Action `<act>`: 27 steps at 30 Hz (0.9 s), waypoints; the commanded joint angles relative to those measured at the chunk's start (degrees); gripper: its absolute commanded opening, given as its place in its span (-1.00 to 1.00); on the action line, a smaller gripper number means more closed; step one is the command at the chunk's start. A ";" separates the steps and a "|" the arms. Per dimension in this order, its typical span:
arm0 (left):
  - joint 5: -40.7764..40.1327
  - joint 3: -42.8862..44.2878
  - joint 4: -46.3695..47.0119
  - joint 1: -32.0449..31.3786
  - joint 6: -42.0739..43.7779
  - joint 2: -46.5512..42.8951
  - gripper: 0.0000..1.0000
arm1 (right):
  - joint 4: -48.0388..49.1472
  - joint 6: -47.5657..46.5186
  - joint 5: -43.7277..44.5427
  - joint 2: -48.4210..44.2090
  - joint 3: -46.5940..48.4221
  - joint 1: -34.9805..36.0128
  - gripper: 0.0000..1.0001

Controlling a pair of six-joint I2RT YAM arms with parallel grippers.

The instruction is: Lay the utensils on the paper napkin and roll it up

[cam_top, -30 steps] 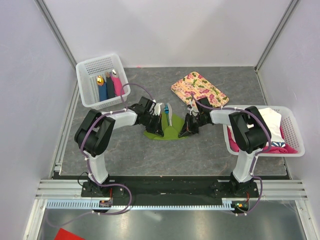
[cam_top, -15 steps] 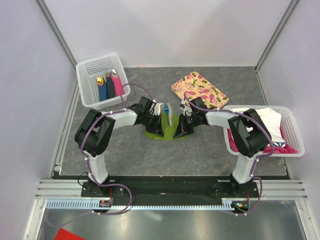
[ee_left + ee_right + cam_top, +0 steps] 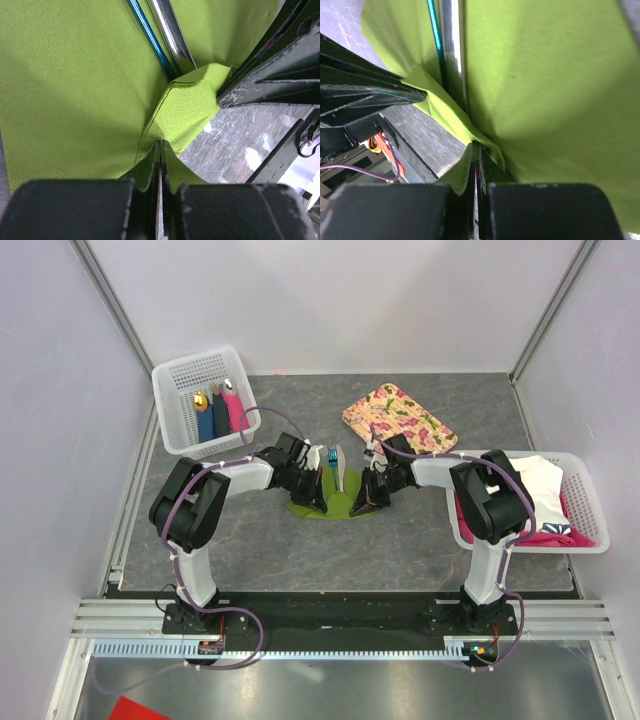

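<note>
You are working on the grey counter (image 3: 420, 550), with a white basket (image 3: 180, 375) at the far left, another white basket (image 3: 592, 540) at the right and the floral tray (image 3: 400, 418) behind. None of these matter now. The paper napkin (image 3: 335, 508) lies mid-counter between the two arms, and its near part is lifted and bunched into folds rather than lying flat.

The utensils are already on it: the blue piece (image 3: 150, 40) and the silvery piece (image 3: 172, 35) lie side by side, touching or nearly so, down the middle of the sheet. Their far ends stick out past the green (the top view shows this best).

Your left gripper (image 3: 161, 150) has its jaws pressed together on a pinch of napkin edge. Your right gripper (image 3: 476, 150) is clamped on the paper in the same way, on the other side of the cutlery.

So I judge that placing is done and the roll is only starting. Next, carry both pinched edges over the utensils together at an even pace. Keep the pull light, because the paper looks thin enough to tear and the cutlery could slide out of the far end.
</note>
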 commanded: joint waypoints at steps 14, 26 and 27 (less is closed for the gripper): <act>-2.74 0.27 -1.10 0.87 -0.82 1.66 -0.93 | -10.30 -12.57 6.43 -2.43 -1.54 -6.38 -1.00; -2.04 0.36 -1.01 0.87 -0.65 0.96 -0.93 | -12.16 -11.27 -1.99 -5.77 1.79 -5.96 -0.92; -2.13 0.36 -1.10 0.87 -0.65 0.87 -0.93 | -10.94 -9.87 -2.70 -6.38 2.76 -5.34 -0.91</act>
